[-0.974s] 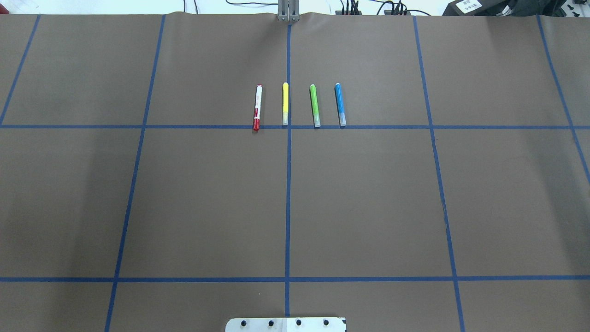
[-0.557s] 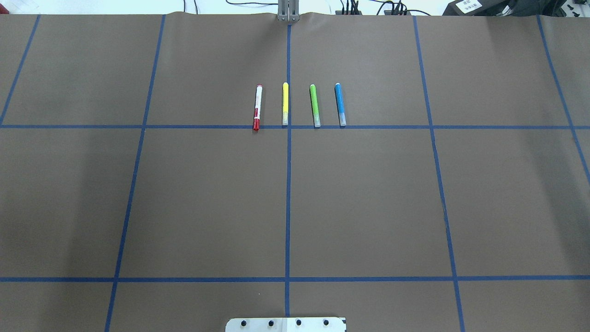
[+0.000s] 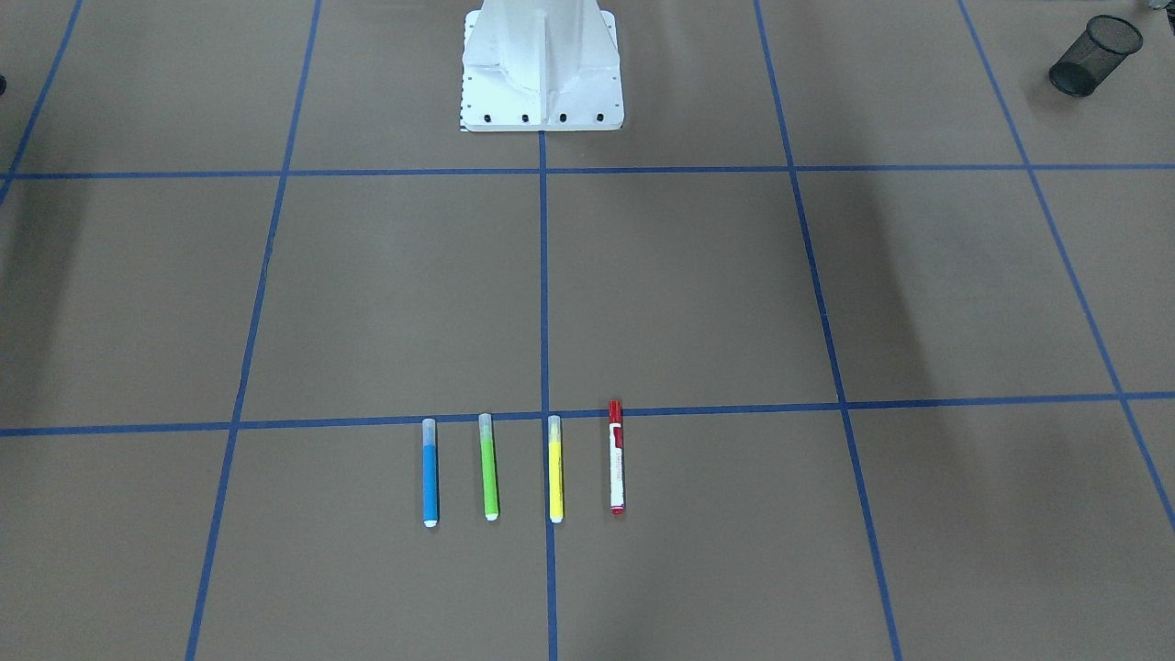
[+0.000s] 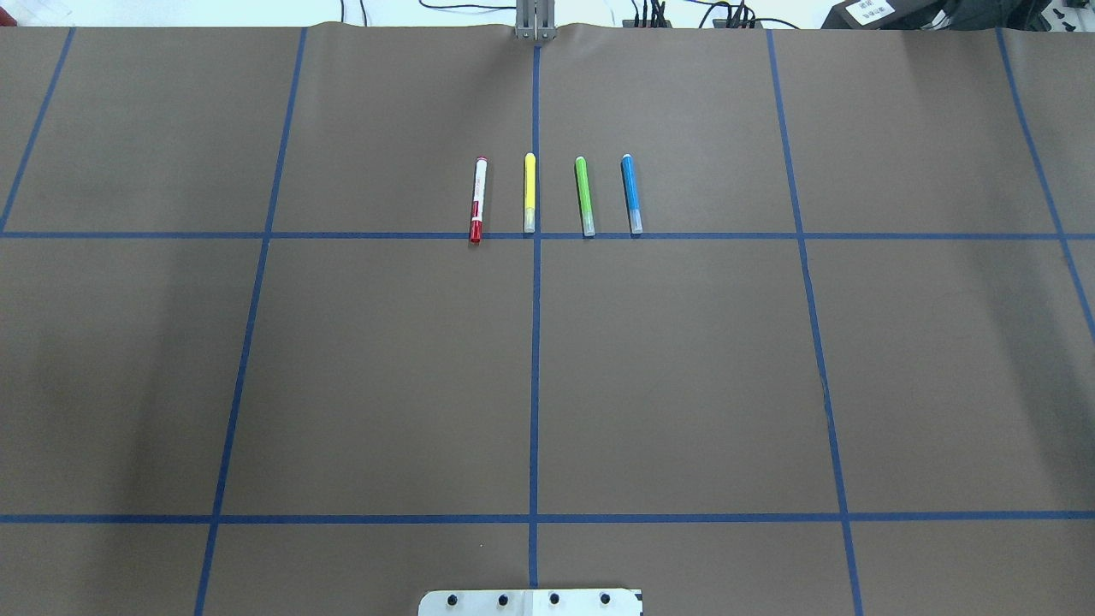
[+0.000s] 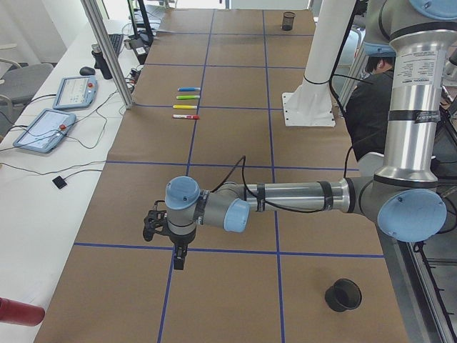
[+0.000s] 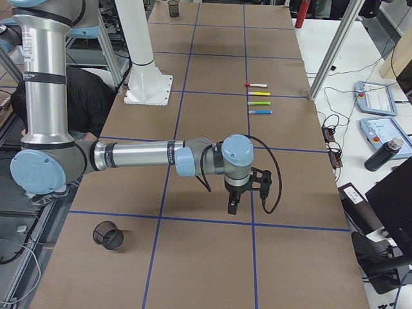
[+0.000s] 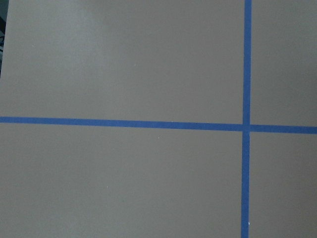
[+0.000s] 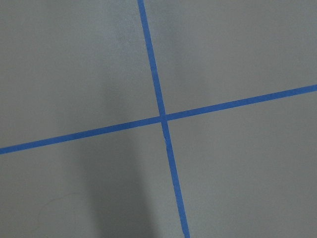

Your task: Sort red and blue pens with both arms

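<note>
Pens lined up in parallel row mid-counter (image 4: 385, 385), none touching. Red pen (image 4: 477, 199) one end, blue pen (image 4: 631, 194) other end, yellow pen (image 4: 529, 192) and green pen (image 4: 584, 196) between. Left hand (image 5: 178, 259) and right hand (image 6: 232, 207) hang over bare paper, well apart from pens. Honestly can't tell how wide either is spread.

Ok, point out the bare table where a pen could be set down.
Bare: both big squares between the pen row and the white base plate, either side of the centre tape line; also the squares outside the red marker and outside the blue pen. Crowded: the row itself, with the yellow pen and green pen between them.
</note>
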Robot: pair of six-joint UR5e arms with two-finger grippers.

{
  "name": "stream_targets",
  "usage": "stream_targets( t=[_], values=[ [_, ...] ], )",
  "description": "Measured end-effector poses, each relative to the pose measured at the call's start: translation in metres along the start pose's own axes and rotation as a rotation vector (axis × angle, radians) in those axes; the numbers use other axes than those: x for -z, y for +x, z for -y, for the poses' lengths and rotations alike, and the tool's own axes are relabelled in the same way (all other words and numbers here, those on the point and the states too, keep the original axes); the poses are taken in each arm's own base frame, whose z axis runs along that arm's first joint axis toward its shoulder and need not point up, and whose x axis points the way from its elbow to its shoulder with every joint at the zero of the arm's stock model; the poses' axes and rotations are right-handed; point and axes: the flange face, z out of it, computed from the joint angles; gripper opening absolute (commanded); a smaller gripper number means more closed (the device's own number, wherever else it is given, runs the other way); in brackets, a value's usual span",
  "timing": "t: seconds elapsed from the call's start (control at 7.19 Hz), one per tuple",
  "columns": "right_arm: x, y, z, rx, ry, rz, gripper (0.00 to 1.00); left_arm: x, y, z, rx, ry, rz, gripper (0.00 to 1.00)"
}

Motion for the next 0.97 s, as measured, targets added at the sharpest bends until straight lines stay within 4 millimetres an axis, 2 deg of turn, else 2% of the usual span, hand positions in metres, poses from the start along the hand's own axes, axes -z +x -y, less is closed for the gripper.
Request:
stream_targets(
  t=[0.28,0.56,0.7,0.83,0.97],
  values=[
    [-0.002,-0.022,0.005,0.086,0.038,0.038,1.0,0.008,0.034,0.044,-0.06,0.03,-0.01,1.0],
    [-0.007,-0.049,0.021,0.142,0.044,0.057,1.0,0.014,0.093,0.087,-0.149,0.051,-0.03,1.0],
    [-0.017,-0.065,0.035,0.164,0.028,0.062,1.0,0.014,0.131,0.107,-0.187,0.054,-0.044,1.0],
    [-0.032,-0.09,0.052,0.184,0.006,0.065,1.0,0.013,0.181,0.126,-0.232,0.054,-0.066,1.0],
    [-0.044,-0.121,0.067,0.187,-0.008,0.063,1.0,0.017,0.242,0.146,-0.262,0.046,-0.091,1.0]
  ],
)
